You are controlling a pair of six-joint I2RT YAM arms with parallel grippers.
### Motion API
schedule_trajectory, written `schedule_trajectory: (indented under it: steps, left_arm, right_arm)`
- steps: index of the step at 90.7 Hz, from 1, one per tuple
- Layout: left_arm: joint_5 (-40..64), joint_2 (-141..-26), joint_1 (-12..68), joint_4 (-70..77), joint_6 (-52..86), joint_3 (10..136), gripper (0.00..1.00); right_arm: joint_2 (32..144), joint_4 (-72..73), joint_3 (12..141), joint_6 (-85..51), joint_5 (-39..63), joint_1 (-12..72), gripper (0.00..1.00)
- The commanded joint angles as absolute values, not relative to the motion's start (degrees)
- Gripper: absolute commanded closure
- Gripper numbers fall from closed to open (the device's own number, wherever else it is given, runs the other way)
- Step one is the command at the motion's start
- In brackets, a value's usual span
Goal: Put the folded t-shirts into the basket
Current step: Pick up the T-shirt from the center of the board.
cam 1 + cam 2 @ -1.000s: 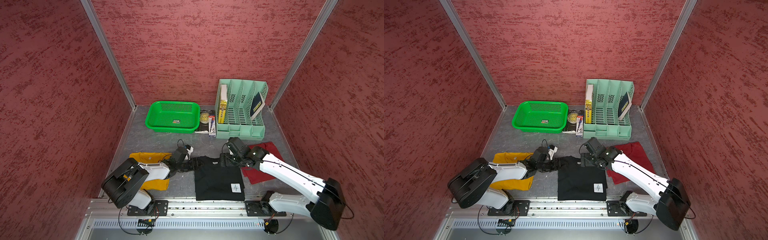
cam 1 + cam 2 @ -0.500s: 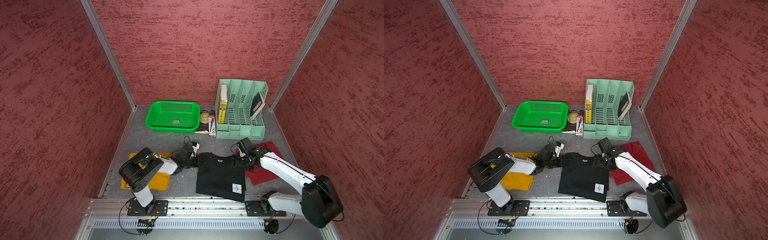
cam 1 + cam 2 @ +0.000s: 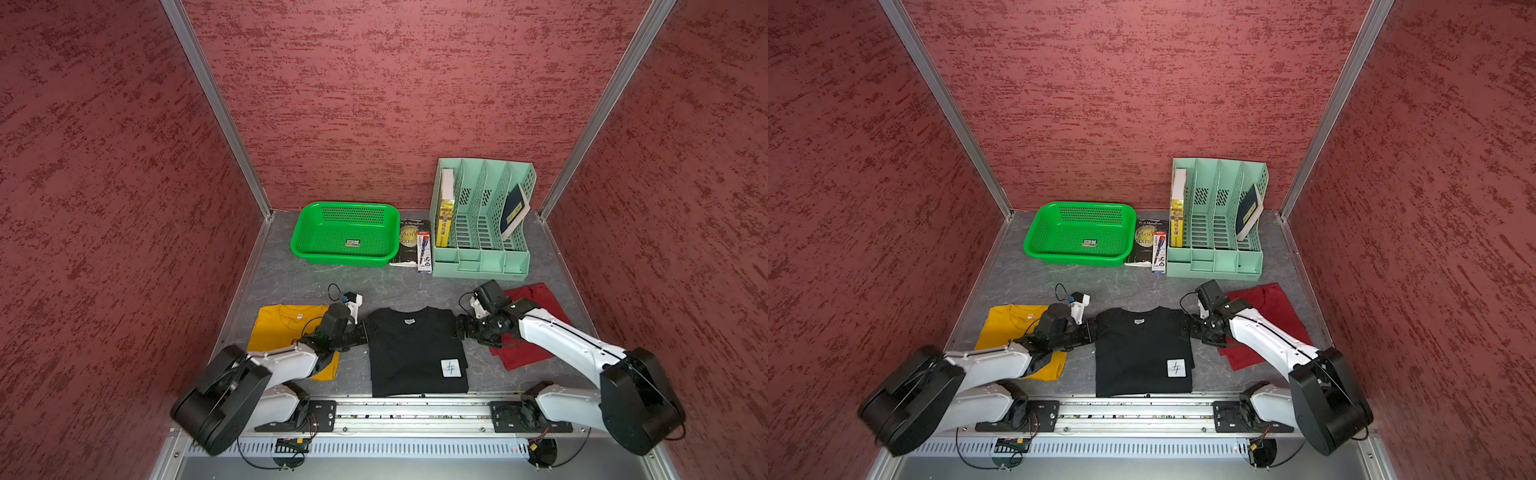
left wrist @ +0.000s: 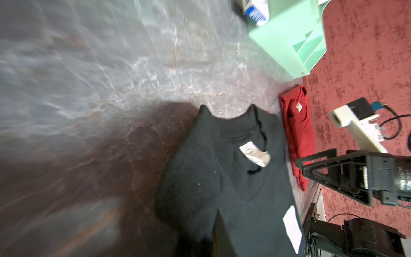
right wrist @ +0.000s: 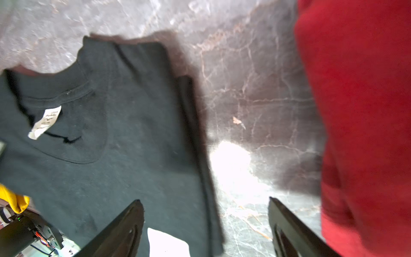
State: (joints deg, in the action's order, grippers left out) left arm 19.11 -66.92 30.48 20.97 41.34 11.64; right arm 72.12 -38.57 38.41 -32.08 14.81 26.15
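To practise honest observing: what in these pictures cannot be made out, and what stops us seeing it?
- Whether the left pincer holds the black t-shirt: tips dark against dark cloth in both top views, and at the bottom edge of the blurred left wrist view.
- The yellow t-shirt: near part under the left arm, both top views.
- The red t-shirt: middle under the right arm, both top views.
- The sticker in the basket: too small to read.

Robot lab booth — red textured walls [image 3: 395, 104], aluminium posts [image 3: 219, 108], mounting rail [image 3: 411, 409]
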Motion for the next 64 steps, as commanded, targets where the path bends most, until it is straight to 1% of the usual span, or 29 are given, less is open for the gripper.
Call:
schedule_trajectory:
  steps: [1, 10, 17, 35, 52, 58, 64]
  left_arm:
    - [16.0, -55.6, 29.4, 10.1, 41.3, 10.8, 1.0]
    - [15.2, -48.6, 28.7, 5.3, 41.1, 10.6, 1.0]
    - [15.2, -46.6, 28.3, 3.9, 40.4, 10.3, 1.0]
    - [18.7, -50.8, 26.6, 6.1, 40.4, 10.9, 1.0]
    - [21.1, -54.0, 25.4, 8.4, 40.7, 11.1, 1.0]
    - [21.4, -54.2, 25.0, 8.6, 40.8, 11.1, 1.0]
    - [21.4, -54.1, 24.4, 8.7, 40.8, 10.8, 1.0]
  right_arm:
    - [72.4, -34.9, 41.2, -30.3, 14.0, 26.4, 0.1]
    - [77.9, -31.6, 43.6, -24.8, 19.9, 26.4, 0.1]
    - [82.5, -31.6, 47.1, -22.1, 19.8, 26.3, 0.11]
    - [93.4, -25.8, 52.2, -17.9, 32.9, 25.5, 0.15]
    - [100.4, -26.2, 55.4, -14.8, 33.6, 23.8, 0.19]
    - [103.0, -26.4, 56.3, -12.5, 34.6, 23.8, 0.27]
    - [105.5, -25.6, 56.5, -10.7, 39.7, 23.8, 0.37]
